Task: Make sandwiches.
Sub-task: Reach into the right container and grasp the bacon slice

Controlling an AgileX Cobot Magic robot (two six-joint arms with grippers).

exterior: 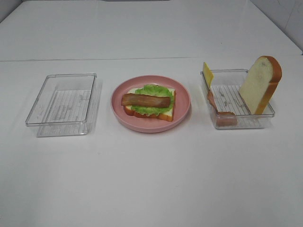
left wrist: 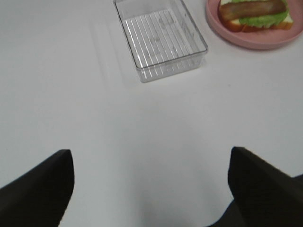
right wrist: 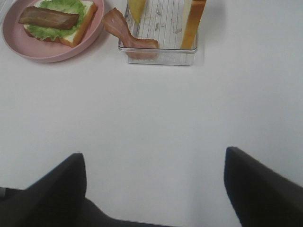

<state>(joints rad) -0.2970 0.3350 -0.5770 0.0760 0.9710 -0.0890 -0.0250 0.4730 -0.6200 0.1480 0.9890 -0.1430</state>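
Note:
On the pink plate (exterior: 182, 113) lies a partial sandwich: a bread slice (exterior: 165, 115), a lettuce leaf (exterior: 152, 90) and a brown bacon strip (exterior: 145, 100) on top. It also shows in the left wrist view (left wrist: 253, 12) and the right wrist view (right wrist: 52, 19). The right clear tray (exterior: 246, 120) holds an upright bread slice (exterior: 260, 84), a yellow cheese slice (exterior: 207, 74) and a bacon strip (exterior: 218, 109) draped over its rim. My left gripper (left wrist: 150, 189) and right gripper (right wrist: 155, 187) are open and empty, over bare table near the front. Neither shows in the exterior view.
An empty clear tray (exterior: 33, 118) stands left of the plate; it also shows in the left wrist view (left wrist: 161, 71). The white table reaches to a far edge at the back.

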